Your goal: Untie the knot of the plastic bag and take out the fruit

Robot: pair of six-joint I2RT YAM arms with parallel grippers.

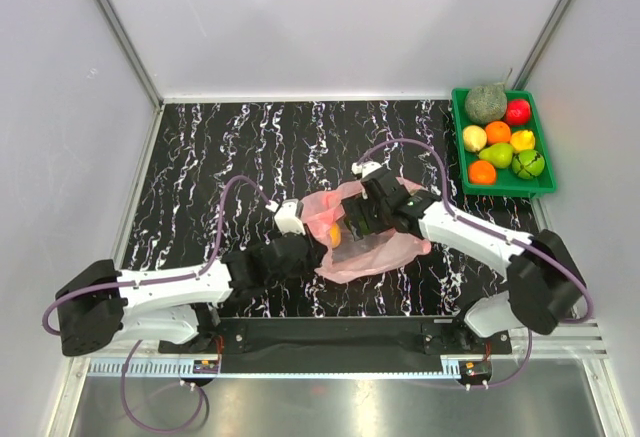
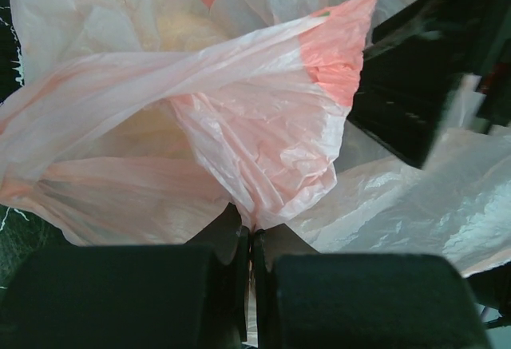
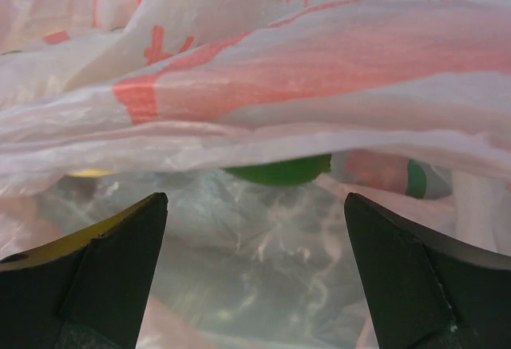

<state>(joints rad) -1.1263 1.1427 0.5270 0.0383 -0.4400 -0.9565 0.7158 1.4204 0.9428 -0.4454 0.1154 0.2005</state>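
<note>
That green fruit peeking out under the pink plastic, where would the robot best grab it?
Probably across the rounded sides of the green fruit, straight in from where the open right gripper faces it. Only its lower curve shows under a fold of the plastic bag, pinched by the left gripper, so that fold may need lifting.
</note>
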